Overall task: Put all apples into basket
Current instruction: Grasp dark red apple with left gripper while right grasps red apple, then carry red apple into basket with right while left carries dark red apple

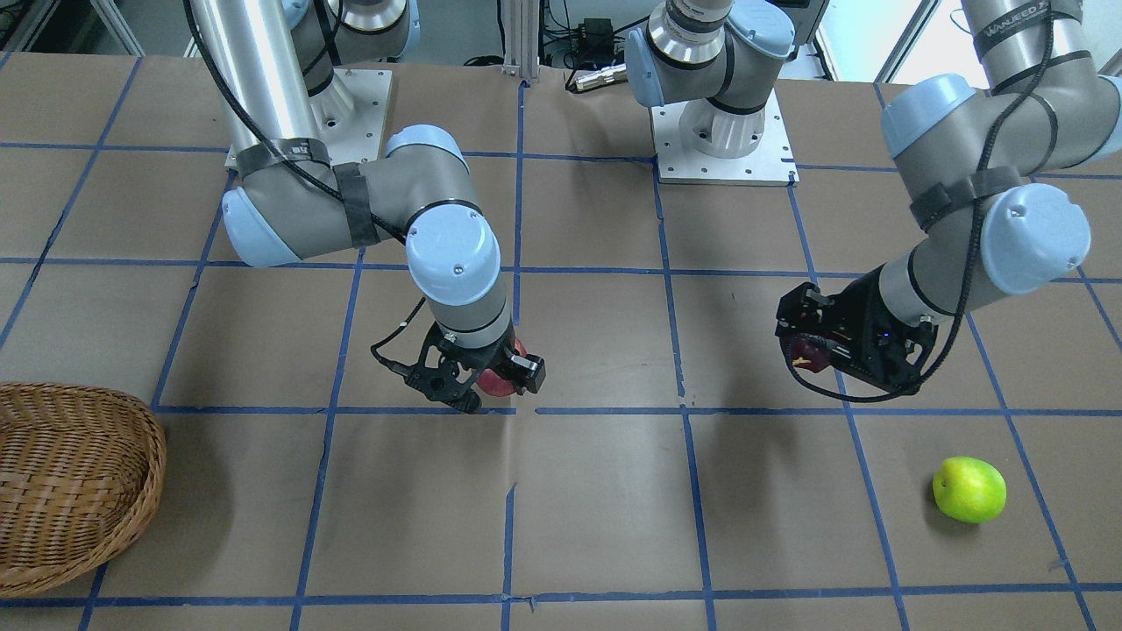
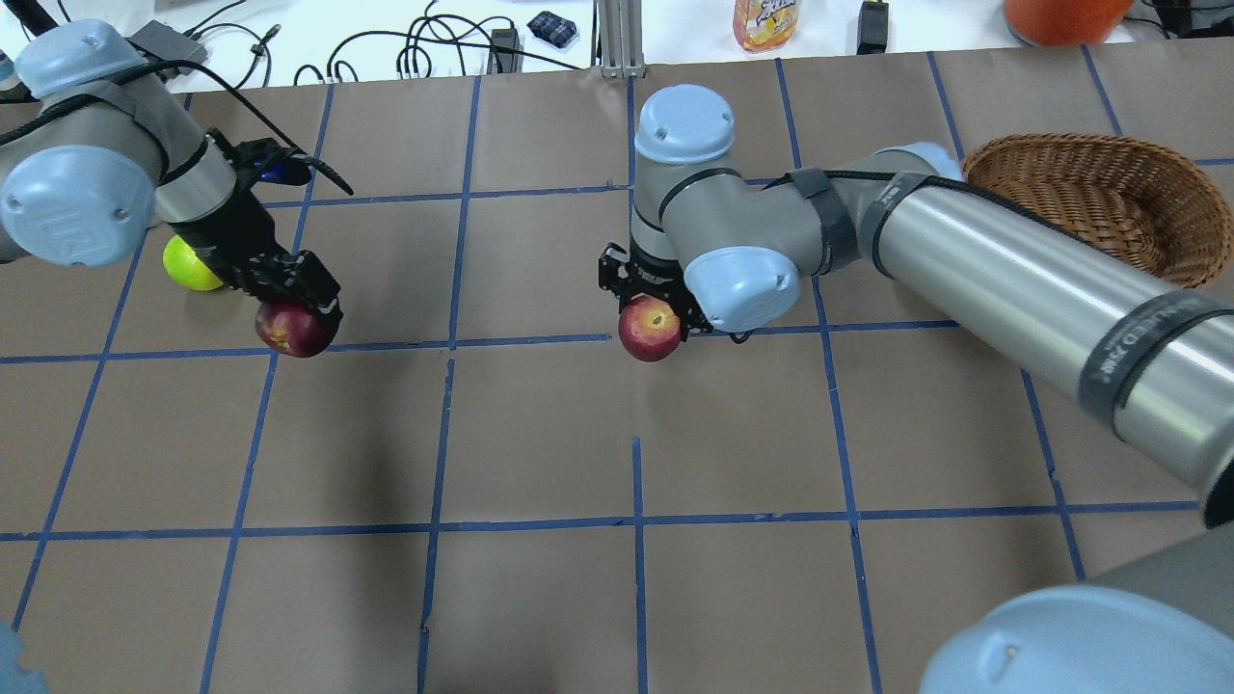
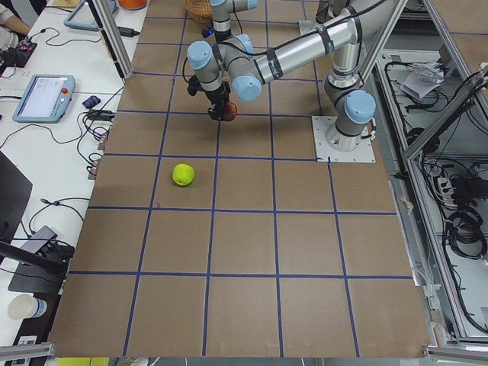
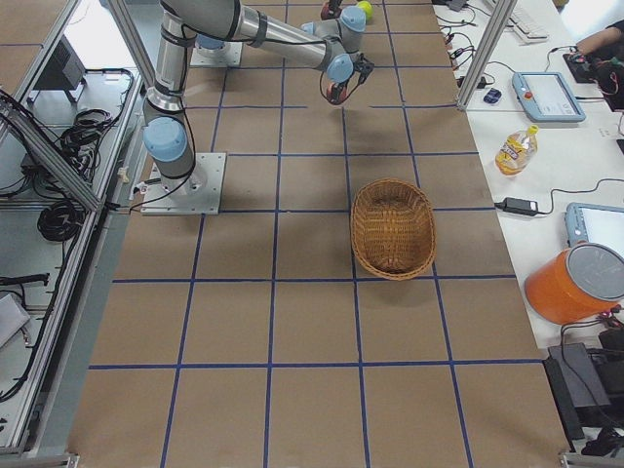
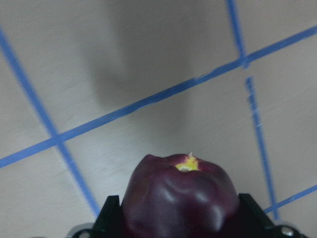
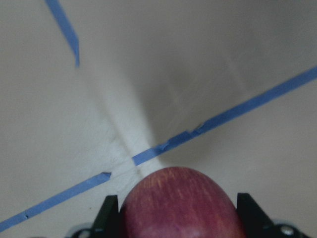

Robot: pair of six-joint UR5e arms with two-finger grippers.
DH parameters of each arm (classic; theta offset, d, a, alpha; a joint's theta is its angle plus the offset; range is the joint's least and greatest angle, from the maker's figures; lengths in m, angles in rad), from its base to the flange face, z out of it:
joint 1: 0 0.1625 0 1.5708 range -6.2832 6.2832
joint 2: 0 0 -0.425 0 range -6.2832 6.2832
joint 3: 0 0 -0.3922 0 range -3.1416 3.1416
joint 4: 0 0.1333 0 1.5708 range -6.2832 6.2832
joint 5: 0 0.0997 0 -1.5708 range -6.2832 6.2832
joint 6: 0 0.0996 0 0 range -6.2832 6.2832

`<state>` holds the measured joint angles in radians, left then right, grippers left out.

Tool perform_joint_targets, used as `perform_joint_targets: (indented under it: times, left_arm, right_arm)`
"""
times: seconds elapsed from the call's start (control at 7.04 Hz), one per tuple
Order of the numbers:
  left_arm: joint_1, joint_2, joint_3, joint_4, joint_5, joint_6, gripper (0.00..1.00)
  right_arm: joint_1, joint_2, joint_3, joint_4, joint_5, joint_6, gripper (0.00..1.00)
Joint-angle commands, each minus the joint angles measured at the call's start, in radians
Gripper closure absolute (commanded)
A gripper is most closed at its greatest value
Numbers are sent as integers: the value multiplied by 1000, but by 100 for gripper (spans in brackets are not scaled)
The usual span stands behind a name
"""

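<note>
My left gripper (image 2: 295, 326) is shut on the dark maroon apple (image 2: 289, 333) and holds it above the table. It shows in the front view (image 1: 808, 350) and at the bottom of the left wrist view (image 5: 181, 196). My right gripper (image 2: 652, 323) is shut on the red speckled apple (image 2: 650, 330) above the table's middle; that apple also shows in the front view (image 1: 496, 383) and the right wrist view (image 6: 178, 203). The green apple (image 1: 969, 489) lies on the table beside my left arm (image 2: 190, 265). The wicker basket (image 2: 1089, 193) stands empty at the far right (image 1: 79, 482).
The table is brown paper with a blue tape grid. The arms' base plates (image 1: 727, 162) (image 1: 351, 109) sit at the robot's edge. A juice bottle (image 2: 768, 19), an orange bucket (image 2: 1060, 14) and cables lie on the white bench beyond the far edge.
</note>
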<state>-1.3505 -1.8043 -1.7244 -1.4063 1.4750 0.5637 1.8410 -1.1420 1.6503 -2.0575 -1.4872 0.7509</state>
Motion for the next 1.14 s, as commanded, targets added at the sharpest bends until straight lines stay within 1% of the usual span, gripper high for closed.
perform_joint_targets:
  times: [0.0,0.14,0.28,0.43,0.57,0.71,0.85,0.99]
  left_arm:
    - [-138,-24,-4,73,-97,-237,69]
    - [-223,-30,-4,160,-99,-317,69]
    - [-307,-64,-4,278,-107,-458,69]
    - [-385,-113,-3,376,-107,-602,69]
    - [-451,-154,-3,442,-102,-693,69]
    - [-488,-202,9,501,-102,-762,69]
    - [-507,-236,8,542,-99,-793,69]
    - [-522,-260,3,547,-94,-801,66]
  right_arm:
    - [-249,-100,-36,127,-60,-295,100]
    - [-379,-113,-52,137,-70,-420,100]
    - [-469,-119,-87,160,-112,-574,100]
    - [-521,-116,-151,201,-169,-770,100]
    - [-584,-105,-177,207,-171,-904,100]
    - [-620,-61,-190,189,-169,-985,100]
    - [-650,-18,-188,96,-174,-1065,100]
    - [-684,32,-181,32,-168,-1103,100]
